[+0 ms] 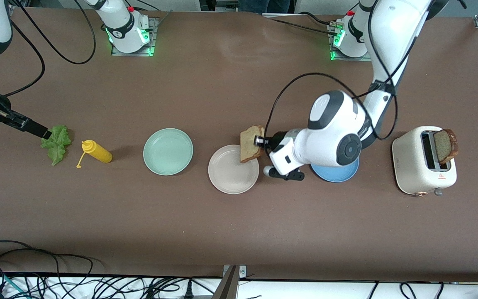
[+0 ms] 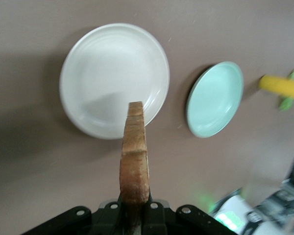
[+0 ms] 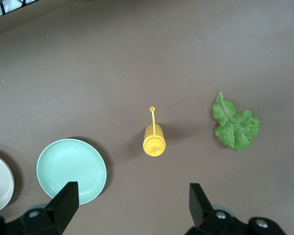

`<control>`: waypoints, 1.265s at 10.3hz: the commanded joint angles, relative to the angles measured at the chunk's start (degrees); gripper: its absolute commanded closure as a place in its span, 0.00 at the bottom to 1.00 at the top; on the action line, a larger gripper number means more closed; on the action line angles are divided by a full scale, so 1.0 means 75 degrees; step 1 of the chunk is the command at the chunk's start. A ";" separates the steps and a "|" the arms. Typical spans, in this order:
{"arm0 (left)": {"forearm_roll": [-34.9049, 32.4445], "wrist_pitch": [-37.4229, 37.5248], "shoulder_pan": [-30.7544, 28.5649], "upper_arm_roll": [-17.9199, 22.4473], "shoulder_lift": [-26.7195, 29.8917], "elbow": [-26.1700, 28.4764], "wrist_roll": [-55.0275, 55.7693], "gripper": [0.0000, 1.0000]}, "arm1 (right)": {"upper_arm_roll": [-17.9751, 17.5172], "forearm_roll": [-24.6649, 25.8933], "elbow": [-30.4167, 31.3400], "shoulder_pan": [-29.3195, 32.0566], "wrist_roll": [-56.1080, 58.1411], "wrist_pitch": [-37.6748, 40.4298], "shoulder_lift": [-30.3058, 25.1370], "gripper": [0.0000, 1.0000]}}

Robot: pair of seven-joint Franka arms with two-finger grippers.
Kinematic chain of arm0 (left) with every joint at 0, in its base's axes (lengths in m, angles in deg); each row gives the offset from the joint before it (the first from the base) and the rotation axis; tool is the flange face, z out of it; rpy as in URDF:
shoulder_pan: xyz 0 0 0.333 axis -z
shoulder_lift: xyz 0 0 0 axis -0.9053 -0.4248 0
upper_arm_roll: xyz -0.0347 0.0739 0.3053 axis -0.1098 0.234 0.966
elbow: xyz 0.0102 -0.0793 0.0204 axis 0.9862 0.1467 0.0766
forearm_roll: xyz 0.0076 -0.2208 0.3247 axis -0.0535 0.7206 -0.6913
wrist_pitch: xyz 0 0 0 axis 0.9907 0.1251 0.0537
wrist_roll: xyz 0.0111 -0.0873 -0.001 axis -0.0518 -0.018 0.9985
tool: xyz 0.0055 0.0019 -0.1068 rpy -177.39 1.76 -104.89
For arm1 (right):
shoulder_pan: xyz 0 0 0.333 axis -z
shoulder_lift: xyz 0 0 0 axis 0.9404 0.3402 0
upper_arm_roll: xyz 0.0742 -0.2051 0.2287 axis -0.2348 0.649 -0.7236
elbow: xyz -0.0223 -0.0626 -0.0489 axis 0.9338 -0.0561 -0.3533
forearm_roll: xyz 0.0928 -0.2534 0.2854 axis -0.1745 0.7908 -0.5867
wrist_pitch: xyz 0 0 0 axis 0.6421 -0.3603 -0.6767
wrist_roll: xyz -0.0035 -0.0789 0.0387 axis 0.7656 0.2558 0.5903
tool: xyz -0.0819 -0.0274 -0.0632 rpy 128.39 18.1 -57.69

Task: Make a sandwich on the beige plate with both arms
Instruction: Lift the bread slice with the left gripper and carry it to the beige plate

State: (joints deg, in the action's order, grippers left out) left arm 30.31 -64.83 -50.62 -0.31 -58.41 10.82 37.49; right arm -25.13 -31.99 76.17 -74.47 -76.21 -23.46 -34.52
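Brown tabletop, centre frame: your left gripper (image 1: 259, 141) clamps a bread slice (image 1: 251, 143) on edge over the beige plate (image 1: 230, 173), so lower and release it flat. At far left, your right gripper (image 3: 132, 200) hangs spread above the lettuce (image 1: 57, 143).

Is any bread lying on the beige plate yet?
No: the round pale beige plate lies bare, and the left claw holds the tan brown-crusted bread slice on edge in the air over its rim.

The left gripper (image 1: 259, 141) holds a bread slice (image 1: 250, 143) over the beige plate's (image 1: 230, 174) rim, beside the blue plate (image 1: 334, 174).
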 commanded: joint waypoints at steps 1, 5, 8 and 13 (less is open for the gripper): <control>0.1229 -0.1017 0.0198 -0.0052 -0.0769 -0.0397 -0.0251 1.00 | -0.0028 0.0029 -0.0050 -0.0005 -0.0133 0.0041 -0.0022 0.00; 0.2206 -0.1163 -0.0023 -0.0005 -0.1112 -0.0269 -0.2416 1.00 | -0.0109 0.0005 -0.0050 -0.0063 -0.0134 0.0007 -0.0022 0.00; 0.2195 -0.1174 0.0069 0.0006 -0.1486 -0.0198 -0.3693 1.00 | -0.0110 0.0041 -0.0038 -0.0063 -0.0122 0.0006 -0.0022 0.00; 0.2172 -0.1585 -0.0035 0.0006 -0.1605 -0.0163 -0.4156 0.00 | -0.0086 0.0111 -0.0038 -0.0052 -0.0110 0.0017 0.0002 0.00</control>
State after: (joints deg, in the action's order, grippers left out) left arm 44.59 -76.75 -50.39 -0.36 -70.92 10.12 8.15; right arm -25.74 -31.99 76.15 -74.89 -76.23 -23.71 -34.36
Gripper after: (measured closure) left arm 0.709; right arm 0.000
